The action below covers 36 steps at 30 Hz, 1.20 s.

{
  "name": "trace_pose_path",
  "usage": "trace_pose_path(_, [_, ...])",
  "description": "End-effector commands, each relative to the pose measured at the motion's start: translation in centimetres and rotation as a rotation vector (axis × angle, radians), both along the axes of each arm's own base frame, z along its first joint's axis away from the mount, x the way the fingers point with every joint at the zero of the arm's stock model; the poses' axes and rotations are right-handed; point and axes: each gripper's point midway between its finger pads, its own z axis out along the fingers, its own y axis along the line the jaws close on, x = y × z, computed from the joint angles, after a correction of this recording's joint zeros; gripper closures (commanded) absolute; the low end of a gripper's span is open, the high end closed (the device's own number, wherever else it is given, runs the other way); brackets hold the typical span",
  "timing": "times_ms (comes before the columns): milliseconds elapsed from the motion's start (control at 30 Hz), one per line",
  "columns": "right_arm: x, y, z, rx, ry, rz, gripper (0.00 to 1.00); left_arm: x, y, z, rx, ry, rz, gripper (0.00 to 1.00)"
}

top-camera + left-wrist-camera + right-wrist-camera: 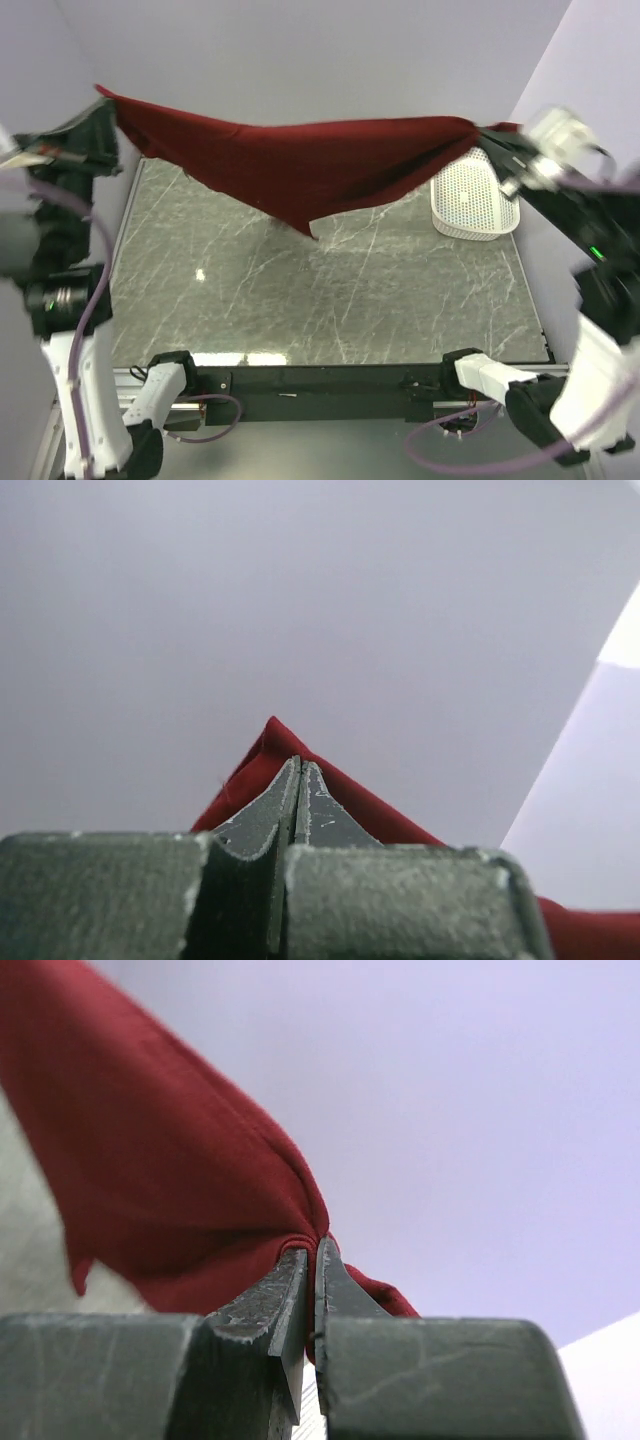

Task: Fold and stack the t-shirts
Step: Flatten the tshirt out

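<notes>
Hanging in the air across the upper part of the overhead view, the dark red t-shirt is stretched above the marble table, with its lowest corner drooping near the middle. The left gripper is clenched on the cloth's upper-left end. The right gripper pinches the bunched upper-right end, above a white basket.

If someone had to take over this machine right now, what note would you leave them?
Left claw: shut on one edge of the maroon t-shirt.
Right claw: shut on the opposite end.
The t-shirt hangs stretched between them above the table, sagging to a point in the middle. A white basket sits at the far right.
Done: shirt lifted and spread.
Left: lay it flat, fold it, stack it.
</notes>
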Motion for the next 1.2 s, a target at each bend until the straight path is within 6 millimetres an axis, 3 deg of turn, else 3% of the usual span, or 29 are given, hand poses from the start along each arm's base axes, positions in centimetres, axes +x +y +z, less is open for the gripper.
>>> trace_pose_path(0, [-4.2, -0.9, 4.0, 0.032, -0.12, -0.007, 1.0, -3.9, 0.5, 4.9, -0.057, -0.156, 0.033, 1.0])
trace_pose_path(33, [-5.0, -1.1, 4.6, 0.044, -0.138, -0.008, 1.0, -5.5, 0.3, 6.2, -0.053, -0.197, 0.031, 1.0])
trace_pose_path(100, [-6.5, -1.4, 5.6, 0.056, -0.172, -0.009, 1.0, -6.3, 0.2, 6.8, -0.064, -0.2, 0.028, 1.0])
trace_pose_path(133, [-6.5, -1.6, 5.6, 0.057, -0.176, -0.021, 1.0, -7.2, 0.0, 7.6, -0.062, -0.224, 0.023, 1.0])
trace_pose_path(233, [-5.3, -2.2, 4.4, 0.051, -0.143, -0.068, 1.0, -6.8, -0.3, 8.3, -0.061, -0.221, 0.006, 0.99])
trace_pose_path(300, [-3.3, -2.2, 2.1, 0.032, -0.076, -0.084, 1.0, -5.6, -0.2, 7.8, -0.065, -0.2, 0.001, 0.99])
trace_pose_path(333, [-2.4, -2.2, 1.5, 0.03, -0.067, -0.092, 1.0, -4.1, -0.2, 6.8, -0.068, -0.164, -0.006, 0.99])
trace_pose_path(367, [-0.3, -1.9, -1.4, 0.011, 0.011, -0.093, 1.0, -3.3, -0.3, 6.2, -0.069, -0.148, -0.013, 0.99])
trace_pose_path(433, [1.2, -1.8, -3.4, 0.003, 0.034, -0.1, 1.0, -0.1, -0.4, 3.2, -0.069, -0.068, -0.032, 0.99])
trace_pose_path(467, [3.0, -1.6, -7.2, -0.015, 0.121, -0.106, 1.0, 1.1, -0.4, 2.0, -0.068, -0.034, -0.036, 1.0])
trace_pose_path(533, [5.1, -1.3, -10.2, -0.025, 0.156, -0.105, 1.0, 4.7, -0.6, -2.0, -0.063, 0.06, -0.065, 0.99])
trace_pose_path(567, [6.7, -1.0, -14.9, -0.046, 0.252, -0.102, 1.0, 5.9, -0.9, -3.7, -0.059, 0.094, -0.082, 1.0])
trace_pose_path(600, [7.7, -0.7, -16.1, -0.045, 0.248, -0.097, 1.0, 8.4, -0.8, -7.6, -0.064, 0.18, -0.092, 0.99])
trace_pose_path(633, [8.5, -0.7, -18.0, -0.05, 0.274, -0.099, 1.0, 9.5, -1.5, -9.7, -0.057, 0.22, -0.127, 0.99])
trace_pose_path(667, [9.3, -0.5, -22.6, -0.067, 0.359, -0.095, 1.0, 10.4, -1.8, -11.0, -0.053, 0.23, -0.141, 1.0])
trace_pose_path(700, [10.1, -0.2, -24.7, -0.069, 0.395, -0.086, 1.0, 11.5, -2.0, -13.2, -0.044, 0.268, -0.15, 1.0])
trace_pose_path(733, [11.0, 0.0, -25.8, -0.072, 0.392, -0.083, 1.0, 13.4, -2.7, -17.9, -0.049, 0.368, -0.17, 0.99])
trace_pose_path(767, [11.8, 0.1, -30.0, -0.092, 0.478, -0.077, 1.0, 14.3, -3.1, -19.4, -0.039, 0.38, -0.18, 0.99])
trace_pose_path(800, [12.5, 0.2, -31.7, -0.095, 0.512, -0.081, 1.0, 15.1, -3.5, -21.6, -0.039, 0.422, -0.189, 0.99])
trace_pose_path(833, [13.3, 0.3, -33.0, -0.103, 0.527, -0.081, 1.0, 16.6, -4.3, -25.9, -0.042, 0.514, -0.205, 1.0])
trace_pose_path(867, [14.5, 0.4, -36.2, -0.123, 0.608, -0.084, 1.0, 17.5, -4.4, -27.9, -0.039, 0.556, -0.2, 0.99])
trace_pose_path(900, [15.4, 0.2, -37.6, -0.134, 0.641, -0.101, 1.0, 19.2, -4.3, -31.6, -0.044, 0.636, -0.193, 1.0])
trace_pose_path(933, [16.1, 0.2, -38.9, -0.144, 0.681, -0.108, 1.0, 19.9, -6.0, -33.3, -0.031, 0.681, -0.225, 0.99])
trace_pose_path(967, [17.7, 0.2, -41.0, -0.156, 0.745, -0.121, 1.0, 20.8, -5.9, -35.0, -0.027, 0.72, -0.204, 0.99])
trace_pose_path(1000, [18.3, 0.1, -42.3, -0.167, 0.797, -0.137, 1.0, 22.5, -6.1, -37.9, -0.028, 0.792, -0.199, 1.0])
trace_pose_path(1033, [19.9, 0.2, -41.5, -0.168, 0.795, -0.145, 1.0, 23.3, -6.2, -39.4, -0.026, 0.828, -0.188, 1.0])
trace_pose_path(1067, [21.0, 0.2, -44.2, -0.183, 0.871, -0.157, 1.0, 24.0, -6.0, -40.7, -0.031, 0.859, -0.172, 1.0])
trace_pose_path(1133, [23.1, 0.0, -43.9, -0.18, 0.902, -0.192, 1.0, 26.1, -5.5, -43.4, -0.036, 0.923, -0.133, 1.0])
trace_pose_path(1167, [23.8, 0.0, -45.5, -0.19, 0.945, -0.203, 1.0, 26.6, -5.4, -43.9, -0.038, 0.935, -0.12, 1.0])
